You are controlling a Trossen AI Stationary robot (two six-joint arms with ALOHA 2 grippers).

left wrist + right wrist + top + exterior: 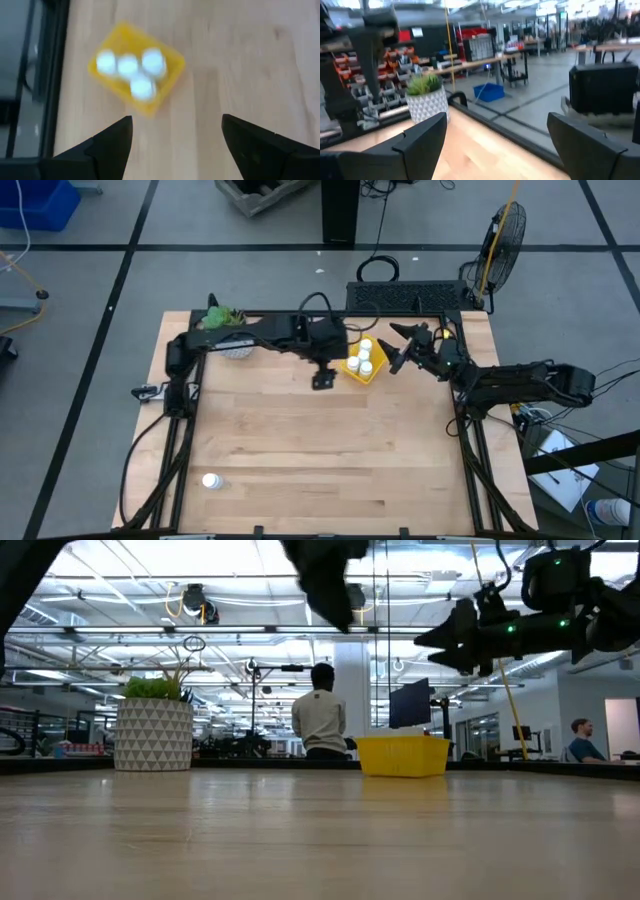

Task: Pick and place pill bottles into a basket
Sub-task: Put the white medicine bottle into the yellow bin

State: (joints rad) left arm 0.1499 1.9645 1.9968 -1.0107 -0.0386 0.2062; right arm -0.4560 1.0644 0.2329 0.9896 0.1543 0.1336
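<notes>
Hovering spread and empty, my left pincer (172, 142) overlooks the yellow plastic basket (170, 75) just ahead holding four white pill bottles (141, 88); a fifth white bottle (210, 481) waits far off on the tabletop (320, 450).

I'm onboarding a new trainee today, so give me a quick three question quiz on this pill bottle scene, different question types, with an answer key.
1. How many pill bottles sit in the yellow basket?
2. True or false: one pill bottle lies alone near the table's front left corner.
3. Multiple choice: the left tool is A) shut on a bottle, B) open and empty above the table beside the basket, C) inside the plant pot.

Key: 1. Four. 2. True. 3. B.
</notes>
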